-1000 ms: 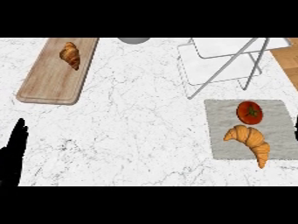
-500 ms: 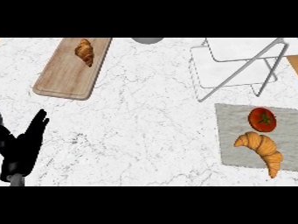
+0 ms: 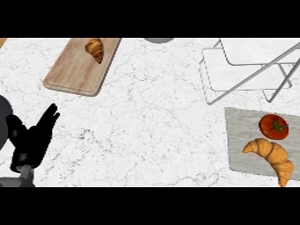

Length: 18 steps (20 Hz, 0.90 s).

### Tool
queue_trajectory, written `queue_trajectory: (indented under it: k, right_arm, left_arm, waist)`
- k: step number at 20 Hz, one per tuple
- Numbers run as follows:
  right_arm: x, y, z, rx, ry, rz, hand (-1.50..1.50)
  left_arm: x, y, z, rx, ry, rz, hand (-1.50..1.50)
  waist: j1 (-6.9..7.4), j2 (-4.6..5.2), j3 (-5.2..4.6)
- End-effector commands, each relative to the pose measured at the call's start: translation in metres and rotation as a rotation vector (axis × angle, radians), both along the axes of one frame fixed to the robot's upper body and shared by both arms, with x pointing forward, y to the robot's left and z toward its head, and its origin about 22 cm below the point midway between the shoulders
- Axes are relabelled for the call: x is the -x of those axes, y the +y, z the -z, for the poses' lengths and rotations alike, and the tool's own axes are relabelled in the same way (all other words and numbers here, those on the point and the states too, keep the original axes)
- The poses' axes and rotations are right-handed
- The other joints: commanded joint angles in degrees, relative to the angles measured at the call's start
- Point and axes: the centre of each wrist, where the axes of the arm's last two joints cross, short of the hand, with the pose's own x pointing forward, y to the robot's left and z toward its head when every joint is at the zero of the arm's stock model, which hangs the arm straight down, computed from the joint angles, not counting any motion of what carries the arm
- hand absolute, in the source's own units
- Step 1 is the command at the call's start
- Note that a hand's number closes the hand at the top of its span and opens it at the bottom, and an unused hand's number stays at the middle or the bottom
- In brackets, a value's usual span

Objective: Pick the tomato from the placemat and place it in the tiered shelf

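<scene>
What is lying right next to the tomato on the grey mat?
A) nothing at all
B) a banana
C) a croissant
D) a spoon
C: a croissant lies just below the tomato on the grey mat, at the right of the head view.

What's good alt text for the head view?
A tomato sits on a grey placemat at right beside a croissant, below the white tiered shelf. The left hand rests open at lower left; a cutting board holds a second croissant.
</scene>
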Motion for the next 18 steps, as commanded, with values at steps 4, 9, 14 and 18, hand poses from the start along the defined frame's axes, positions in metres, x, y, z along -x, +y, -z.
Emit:
queue_trajectory:
  k: [4,9,14,18]
  right_arm:
    - [-0.024,0.028,-0.048,-0.025,0.150,0.084,-1.50]
    - [-0.064,0.033,-0.055,-0.019,0.178,0.230,-1.50]
    - [-0.100,0.044,-0.068,0.001,0.315,0.265,-1.50]
    - [-0.118,0.069,-0.046,0.006,0.427,0.243,-1.50]
  left_arm:
    - [-0.009,-0.011,0.011,0.036,0.042,0.042,0.00]
    - [-0.006,-0.016,0.008,0.045,0.044,0.072,0.00]
    - [-0.017,-0.014,0.009,0.040,0.066,0.048,0.00]
    - [-0.015,-0.009,0.002,0.026,0.054,0.041,0.00]
  waist:
    - [1.37,0.67,-0.33]
    - [3.24,0.89,-0.33]
    - [2.51,0.81,-0.31]
    - [1.98,0.50,-0.23]
